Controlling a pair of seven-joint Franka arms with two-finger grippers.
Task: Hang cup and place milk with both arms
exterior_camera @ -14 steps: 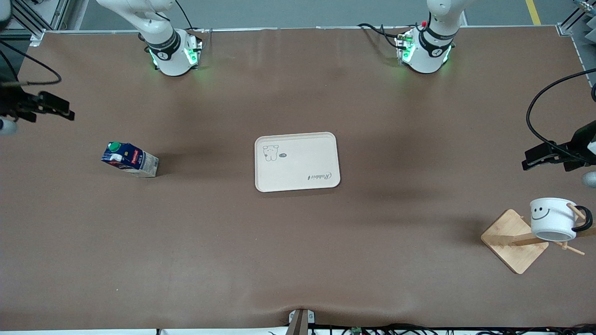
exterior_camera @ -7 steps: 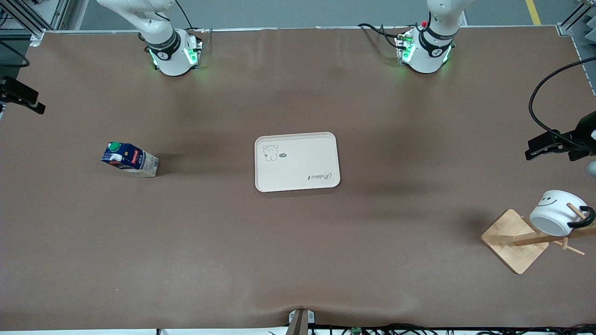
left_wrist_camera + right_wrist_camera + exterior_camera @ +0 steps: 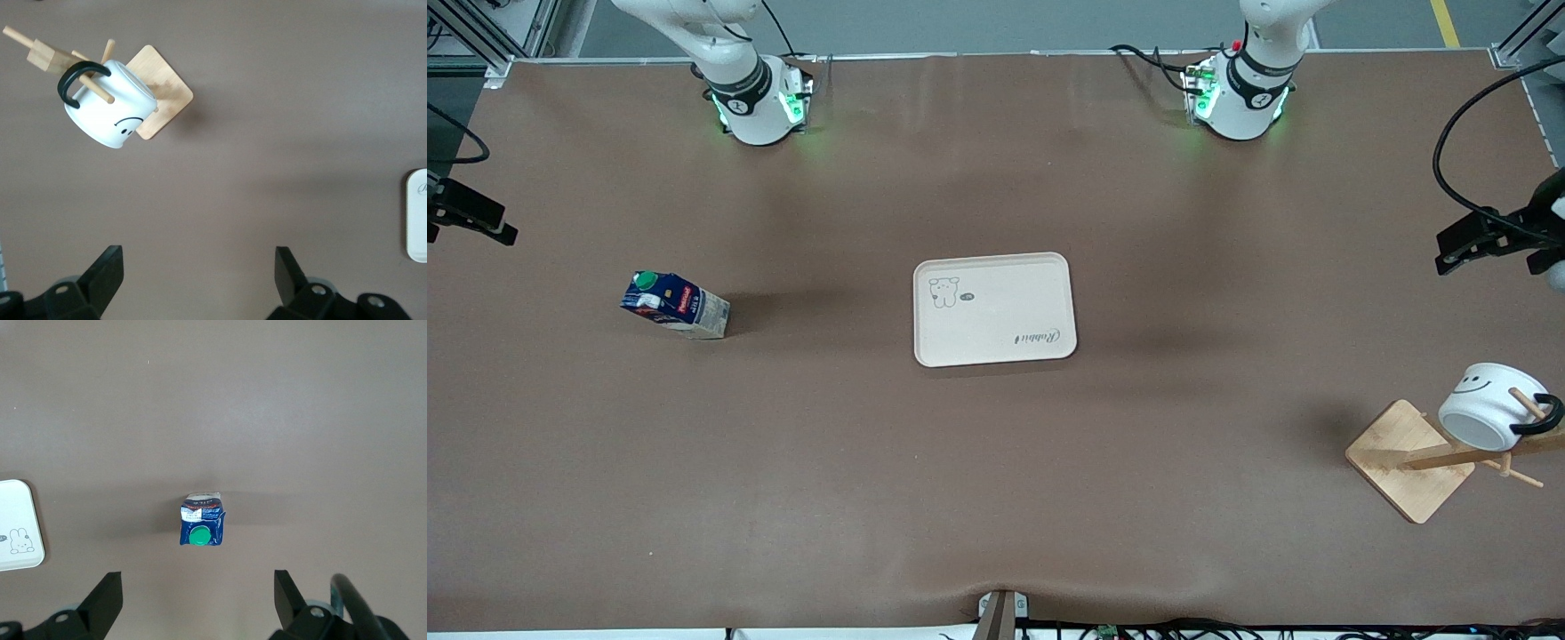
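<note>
The white cup (image 3: 1489, 411) with a smiley face hangs tilted by its black handle on a peg of the wooden rack (image 3: 1409, 460) at the left arm's end; it also shows in the left wrist view (image 3: 110, 107). My left gripper (image 3: 1449, 252) (image 3: 198, 257) is open and empty over the table edge, apart from the cup. The milk (image 3: 674, 305) stands on the table toward the right arm's end, green cap up, and shows in the right wrist view (image 3: 202, 527). My right gripper (image 3: 494, 231) (image 3: 197, 580) is open and empty over that table end, apart from the milk.
A cream tray (image 3: 1040, 267) with a bear drawing lies flat in the middle of the table; its edge shows in both wrist views (image 3: 417, 217) (image 3: 17, 520). The brown table mat is bare around it. Cables hang by both grippers.
The cup has tipped from upright to tilted on its peg and settled. My left gripper has drawn away from the rack toward the bases. My right gripper has pulled back toward the table's end.
</note>
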